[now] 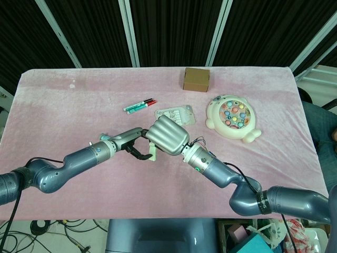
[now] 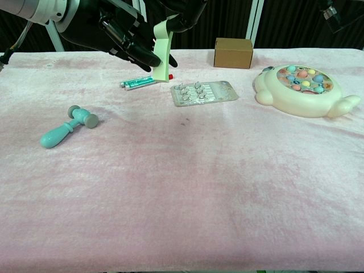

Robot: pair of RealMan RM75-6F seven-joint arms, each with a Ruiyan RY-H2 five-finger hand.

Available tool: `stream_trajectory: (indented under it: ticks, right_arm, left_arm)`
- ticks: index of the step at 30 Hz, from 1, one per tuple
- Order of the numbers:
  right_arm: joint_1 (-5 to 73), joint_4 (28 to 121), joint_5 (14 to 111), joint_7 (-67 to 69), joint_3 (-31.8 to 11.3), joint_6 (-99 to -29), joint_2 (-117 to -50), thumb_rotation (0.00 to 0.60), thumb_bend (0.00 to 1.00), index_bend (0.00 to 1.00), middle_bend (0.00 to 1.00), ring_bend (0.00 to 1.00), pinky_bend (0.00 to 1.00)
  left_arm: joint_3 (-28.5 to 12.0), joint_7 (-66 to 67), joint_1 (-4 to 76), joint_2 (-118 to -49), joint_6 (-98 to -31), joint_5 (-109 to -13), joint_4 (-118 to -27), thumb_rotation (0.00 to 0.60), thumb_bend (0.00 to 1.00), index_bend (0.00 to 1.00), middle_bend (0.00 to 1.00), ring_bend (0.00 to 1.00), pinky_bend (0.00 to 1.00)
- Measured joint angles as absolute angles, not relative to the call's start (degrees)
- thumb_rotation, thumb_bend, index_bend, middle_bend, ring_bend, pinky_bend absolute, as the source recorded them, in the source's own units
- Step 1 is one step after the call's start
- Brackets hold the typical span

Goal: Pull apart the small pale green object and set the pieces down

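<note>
**Both hands meet on the pale green object above the worktop**

The small pale green object [image 2: 163,52] hangs in the air over the pink worktop [image 2: 227,187], upright and in one piece as far as the chest view shows. The right hand [image 1: 167,135] grasps its upper end; the left hand [image 1: 136,146] has dark fingers [image 2: 139,48] curled against its side, apparently gripping it, though the contact is partly hidden. Below lie the markers [image 2: 136,83], a blister pack [image 2: 203,92], a toy hammer [image 2: 67,127], a fishing toy [image 2: 303,91] and a cardboard box [image 2: 233,52].
</note>
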State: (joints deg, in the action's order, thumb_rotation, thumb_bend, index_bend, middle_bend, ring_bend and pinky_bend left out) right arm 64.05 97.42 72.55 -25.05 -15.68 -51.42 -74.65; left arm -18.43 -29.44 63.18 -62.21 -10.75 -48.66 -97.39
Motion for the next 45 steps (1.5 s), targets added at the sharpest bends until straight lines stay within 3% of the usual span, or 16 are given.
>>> stream_trajectory:
  ticks: [21, 37, 45]
  right_arm:
    - [63.5, 98.3, 73.3, -24.2, -16.1, -52.0, -73.1, 0.6, 0.41, 0.8, 0.76, 0.78, 0.73]
    - [60.4, 100.1, 72.9, -21.6, -17.6, -54.1, -65.9, 0.6, 0.41, 0.8, 0.76, 0.78, 0.73]
    - [57.5, 98.7, 73.3, -20.9, -13.0, -52.8, -65.2, 0.6, 0.41, 0.8, 0.76, 0.78, 0.73]
  left_arm:
    - [-16.8, -27.7, 63.4, -62.5, -12.8, -48.9, -97.4, 0.6, 0.48, 0.6, 0.14, 0.0, 0.0]
    - [-10.4, -23.1, 63.6, -62.7, -15.6, -49.0, -95.0, 0.6, 0.48, 0.61, 0.14, 0.0, 0.0]
    - [-5.3, -17.6, 63.2, -64.2, -20.9, -48.8, -92.5, 0.6, 0.48, 0.6, 0.14, 0.0, 0.0]
